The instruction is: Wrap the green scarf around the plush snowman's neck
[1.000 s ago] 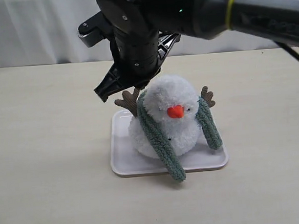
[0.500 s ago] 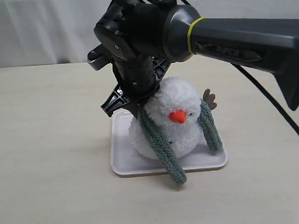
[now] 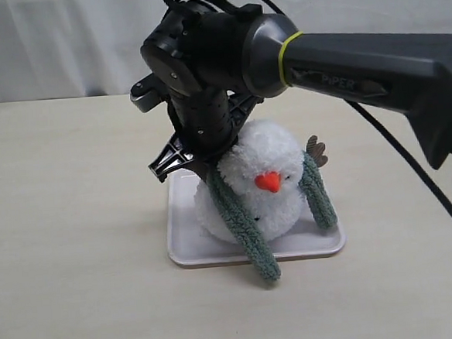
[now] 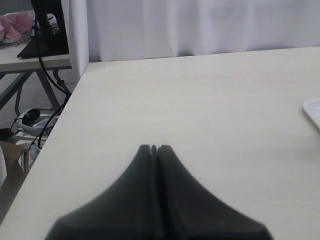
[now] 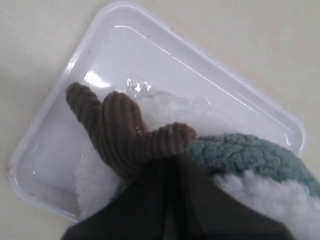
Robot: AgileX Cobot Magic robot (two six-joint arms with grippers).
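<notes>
The plush snowman [image 3: 262, 186] sits on a white tray [image 3: 183, 246] in the middle of the table [image 3: 75, 226], filling most of it; only a strip of tray shows to its left and along the near rim. The green scarf [image 3: 241, 223] lies behind its head with both ends hanging forward. The left end crosses the tray's near edge onto the table, and the right end stops just inside the right rim. The right gripper [image 5: 172, 159] is clenched, its tips pressed in at the snowman's far left side where the scarf meets a brown twig arm [image 5: 120, 132]; whether any scarf is pinched cannot be told. The left gripper [image 4: 154, 148] is clenched on nothing, over bare table near the table's left edge. Bare tabletop lies left, right and near of the tray.
</notes>
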